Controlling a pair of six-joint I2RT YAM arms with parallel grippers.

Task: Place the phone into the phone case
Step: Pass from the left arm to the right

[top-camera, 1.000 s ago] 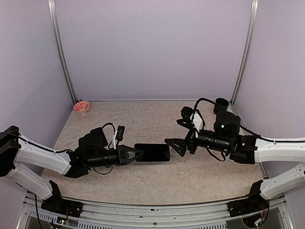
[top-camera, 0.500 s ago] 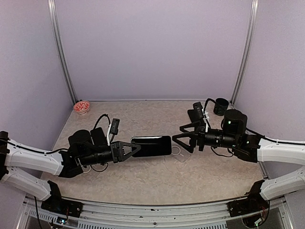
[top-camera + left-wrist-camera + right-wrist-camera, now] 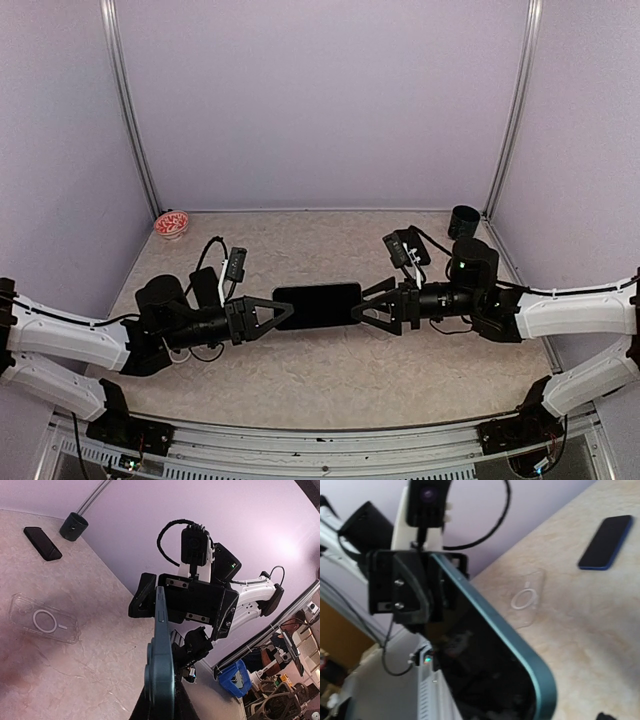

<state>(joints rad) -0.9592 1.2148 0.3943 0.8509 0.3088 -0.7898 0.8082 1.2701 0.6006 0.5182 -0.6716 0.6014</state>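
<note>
While the left gripper (image 3: 285,312) was clamped shut on the left end of the phone (image 3: 318,305), it held the phone tilted on its long side above the table (image 3: 300,380), dark screen facing up and to the front, between the two arms. Facing it, the right gripper (image 3: 358,310) stood wide open, fingers at the phone's free right end; whether they touched it could not be told. Below, on the table, lay the clear case (image 3: 45,625), flat and empty, apart from the phone. Farther off lay a second phone (image 3: 42,543) and, near it, a dark cup (image 3: 73,526). The step in hand looked like a mid-air handover or shared grip. The next move likely called for the right gripper to close squarely on the free end, then for the phone to be lined up over the case.
</note>
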